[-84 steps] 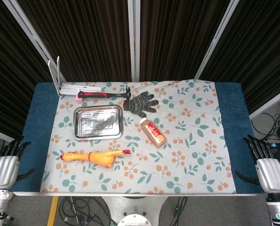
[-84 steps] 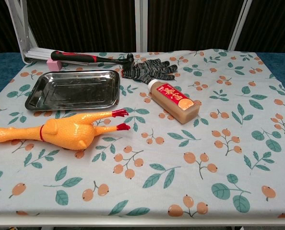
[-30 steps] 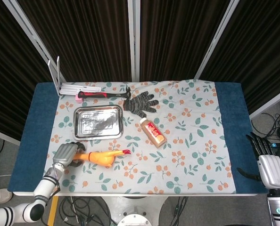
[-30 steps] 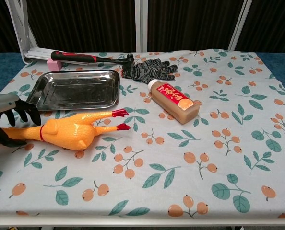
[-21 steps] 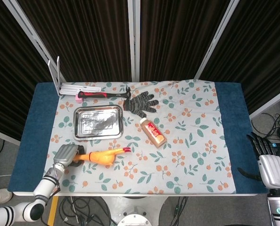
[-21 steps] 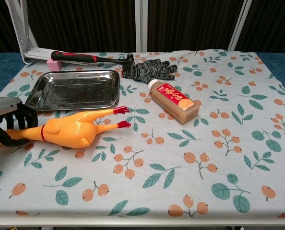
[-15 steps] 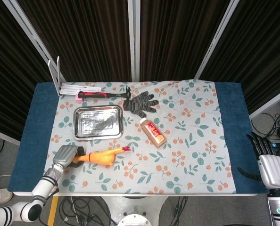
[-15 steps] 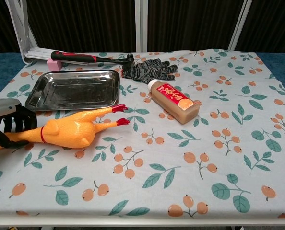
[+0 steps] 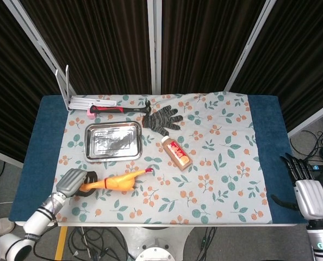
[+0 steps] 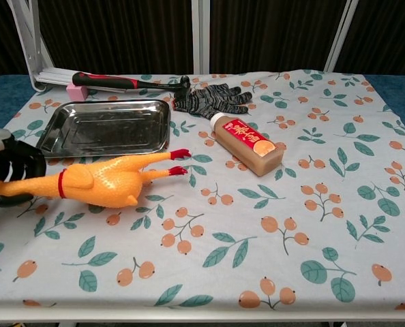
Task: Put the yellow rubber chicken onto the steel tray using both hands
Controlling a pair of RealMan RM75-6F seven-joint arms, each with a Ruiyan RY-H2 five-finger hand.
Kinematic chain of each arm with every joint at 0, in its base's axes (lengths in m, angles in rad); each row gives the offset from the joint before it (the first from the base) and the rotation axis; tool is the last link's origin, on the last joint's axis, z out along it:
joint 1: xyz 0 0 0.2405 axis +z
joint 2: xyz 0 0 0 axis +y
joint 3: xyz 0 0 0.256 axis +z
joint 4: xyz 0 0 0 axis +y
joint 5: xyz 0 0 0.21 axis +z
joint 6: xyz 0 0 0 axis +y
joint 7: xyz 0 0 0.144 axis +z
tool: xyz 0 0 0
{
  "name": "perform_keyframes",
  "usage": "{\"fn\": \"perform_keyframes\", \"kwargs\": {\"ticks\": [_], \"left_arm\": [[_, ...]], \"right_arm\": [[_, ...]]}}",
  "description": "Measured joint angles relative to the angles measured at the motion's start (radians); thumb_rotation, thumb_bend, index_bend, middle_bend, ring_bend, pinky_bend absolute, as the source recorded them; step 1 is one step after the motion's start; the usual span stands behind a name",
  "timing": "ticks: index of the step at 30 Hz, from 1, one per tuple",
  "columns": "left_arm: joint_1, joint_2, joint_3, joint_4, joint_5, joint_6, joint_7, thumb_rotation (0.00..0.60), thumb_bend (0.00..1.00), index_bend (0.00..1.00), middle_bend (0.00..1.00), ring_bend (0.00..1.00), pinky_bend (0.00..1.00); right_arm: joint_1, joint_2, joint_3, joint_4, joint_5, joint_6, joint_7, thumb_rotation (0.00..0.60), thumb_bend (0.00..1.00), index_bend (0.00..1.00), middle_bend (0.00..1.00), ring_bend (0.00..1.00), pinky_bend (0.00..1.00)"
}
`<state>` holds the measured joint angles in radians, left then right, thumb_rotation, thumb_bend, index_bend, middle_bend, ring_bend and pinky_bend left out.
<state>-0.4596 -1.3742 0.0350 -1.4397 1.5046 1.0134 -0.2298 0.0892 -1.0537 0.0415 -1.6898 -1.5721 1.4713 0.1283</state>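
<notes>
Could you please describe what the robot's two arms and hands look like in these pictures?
Both hands have silver-grey metal backs with ridged knuckles and black fingers. The left hand sits on a white arm with a black band near the elbow. The right hand tops a white wrist with a small lit ring. No sleeves or readable markings show.

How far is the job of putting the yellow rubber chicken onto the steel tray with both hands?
Done: the left hand grips the neck end of the yellow rubber chicken. In hand: only that one grip; the chicken lies on the cloth in front of the steel tray, which is empty. Left: the right hand, off the table edge, must join, then the move onto the tray.
</notes>
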Motion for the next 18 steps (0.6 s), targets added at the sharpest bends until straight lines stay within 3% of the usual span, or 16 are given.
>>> {"fn": "perform_keyframes", "kwargs": {"ticks": [5, 11, 18], "left_arm": [[-0.015, 0.047, -0.005, -0.065, 0.047, 0.036, -0.038, 0.600, 0.58, 0.75, 0.72, 0.62, 0.64], [-0.078, 0.067, -0.059, -0.141, 0.043, 0.009, -0.034, 0.600, 0.58, 0.75, 0.72, 0.62, 0.65], [-0.138, 0.084, -0.129, -0.236, -0.061, -0.058, 0.040, 0.600, 0.58, 0.75, 0.73, 0.63, 0.65]], "right_arm": [[0.045, 0.021, -0.002, -0.053, -0.083, -0.025, -0.020, 0.600, 0.04, 0.00, 0.03, 0.00, 0.00], [0.156, 0.033, 0.026, -0.179, -0.174, -0.111, -0.099, 0.600, 0.04, 0.00, 0.08, 0.00, 0.00], [0.289, -0.007, 0.098, -0.311, -0.094, -0.298, -0.317, 0.600, 0.03, 0.00, 0.10, 0.00, 0.01]]}}
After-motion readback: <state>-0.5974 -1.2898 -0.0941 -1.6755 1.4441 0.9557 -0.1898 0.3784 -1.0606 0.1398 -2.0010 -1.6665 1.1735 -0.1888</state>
